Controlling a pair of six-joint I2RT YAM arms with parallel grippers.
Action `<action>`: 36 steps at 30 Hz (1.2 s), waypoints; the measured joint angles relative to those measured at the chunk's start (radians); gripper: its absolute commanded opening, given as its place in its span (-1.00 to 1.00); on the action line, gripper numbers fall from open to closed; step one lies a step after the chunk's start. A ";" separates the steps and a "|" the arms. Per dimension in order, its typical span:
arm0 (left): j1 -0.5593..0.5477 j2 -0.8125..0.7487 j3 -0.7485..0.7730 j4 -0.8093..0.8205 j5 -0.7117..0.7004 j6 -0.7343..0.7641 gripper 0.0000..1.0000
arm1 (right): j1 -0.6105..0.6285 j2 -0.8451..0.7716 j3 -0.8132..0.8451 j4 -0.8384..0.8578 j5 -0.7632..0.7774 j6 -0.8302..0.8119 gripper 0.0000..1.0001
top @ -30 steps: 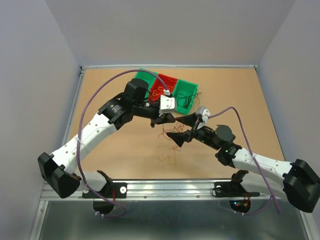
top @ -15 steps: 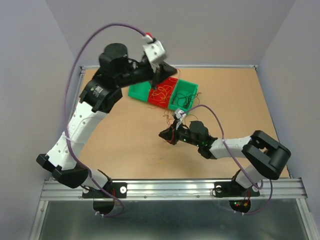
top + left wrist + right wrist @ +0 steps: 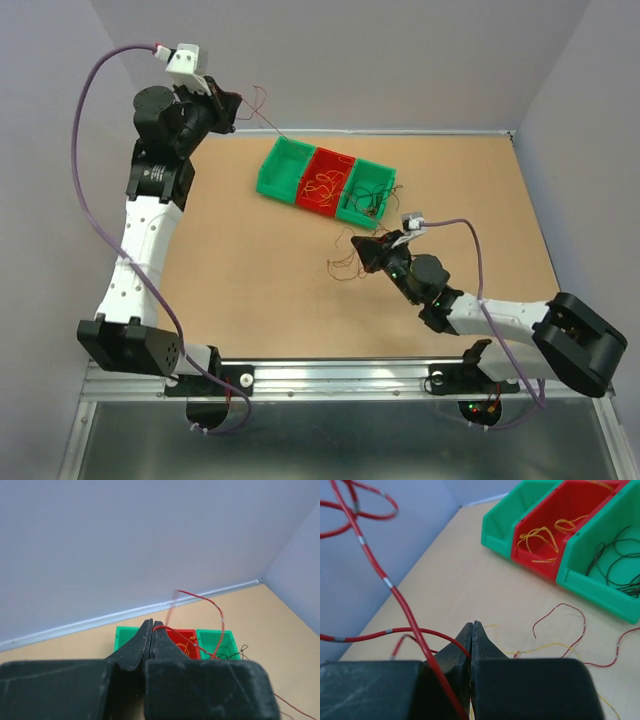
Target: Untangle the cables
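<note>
The cables (image 3: 343, 264) are thin red and yellow strands lying loose on the table beside my right gripper (image 3: 360, 247). That gripper sits low over the table, shut on a red cable (image 3: 395, 597) that enters its closed tips (image 3: 472, 624) and rises to the upper left. My left gripper (image 3: 232, 106) is lifted high at the back left, shut on a red cable (image 3: 216, 611) pinched at its tips (image 3: 152, 623). A thin red strand (image 3: 265, 122) slopes down from it toward the bins. Whether both grippers hold the same strand I cannot tell.
Three joined bins stand at the back middle: a green bin (image 3: 279, 166), a red bin (image 3: 322, 183) holding yellow strands, and a green bin (image 3: 373, 186) holding dark strands. Loose red (image 3: 566, 611) and yellow (image 3: 547, 647) strands lie ahead of the right gripper. Walls enclose the table.
The left arm has swung from the table's middle up to the back left, drawing a red strand with it. The right gripper went from open to shut and drew back low beside the clump.
</note>
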State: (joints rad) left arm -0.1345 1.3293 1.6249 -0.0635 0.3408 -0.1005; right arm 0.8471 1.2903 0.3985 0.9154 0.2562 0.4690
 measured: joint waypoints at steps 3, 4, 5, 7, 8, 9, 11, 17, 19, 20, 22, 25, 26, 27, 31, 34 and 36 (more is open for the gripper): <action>0.020 0.051 -0.066 0.037 0.006 -0.029 -1.00 | 0.002 -0.082 -0.040 0.005 0.071 0.003 -0.99; 0.020 0.056 -0.082 0.044 0.007 -0.034 -1.00 | 0.004 -0.105 -0.050 0.000 0.090 0.003 -0.99; 0.023 0.058 -0.111 0.064 0.013 -0.051 -1.00 | 0.005 -0.131 -0.061 -0.008 0.116 0.003 -0.99; 0.046 0.057 -0.165 0.094 0.043 -0.089 -1.00 | 0.006 -0.192 -0.075 -0.028 0.157 0.003 -0.99; 0.066 0.055 -0.190 0.116 0.063 -0.106 -1.00 | 0.006 -0.223 -0.079 -0.037 0.171 0.002 -0.99; 0.089 0.048 -0.223 0.132 0.091 -0.133 -1.00 | 0.009 -0.259 -0.081 -0.049 0.186 0.002 -0.99; 0.115 0.029 -0.277 0.156 0.120 -0.169 -1.00 | 0.018 -0.323 -0.082 -0.071 0.225 0.003 -0.93; 0.195 -0.075 -0.414 0.289 0.018 -0.206 -1.00 | 0.021 -0.525 -0.097 -0.239 0.576 0.058 -0.62; 0.259 -0.107 -0.425 0.349 -0.065 -0.206 -1.00 | 0.008 -0.608 -0.113 -0.280 0.706 0.071 -0.62; 0.283 -0.123 -0.428 0.376 -0.090 -0.206 -1.00 | 0.006 -0.629 -0.115 -0.293 0.741 0.074 -0.63; 0.293 -0.156 -0.439 0.430 -0.110 -0.206 -1.00 | 0.004 -0.662 -0.115 -0.304 0.788 0.074 -0.67; 0.283 -0.188 -0.460 0.488 -0.098 -0.209 -1.00 | 0.004 -0.643 -0.115 -0.314 0.825 0.074 -0.69; 0.281 -0.194 -0.468 0.505 -0.083 -0.210 -1.00 | 0.004 -0.628 -0.115 -0.325 0.832 0.074 -0.64; 0.279 -0.197 -0.474 0.519 -0.065 -0.210 -1.00 | 0.004 -0.620 -0.115 -0.331 0.834 0.074 -0.61; 0.259 -0.185 -0.475 0.543 0.010 -0.206 -1.00 | 0.004 -0.561 -0.113 -0.356 0.763 0.035 0.06; 0.238 -0.158 -0.472 0.546 0.050 -0.197 -1.00 | 0.004 -0.512 -0.111 -0.360 0.684 0.002 0.62; 0.233 -0.124 -0.450 0.539 0.071 -0.192 -1.00 | 0.004 -0.469 -0.102 -0.367 0.640 -0.008 0.86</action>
State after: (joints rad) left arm 0.0986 1.2049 1.1748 0.4759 0.4122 -0.2928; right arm 0.8513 0.8215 0.2962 0.5488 0.8967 0.4614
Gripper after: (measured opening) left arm 0.026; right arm 0.824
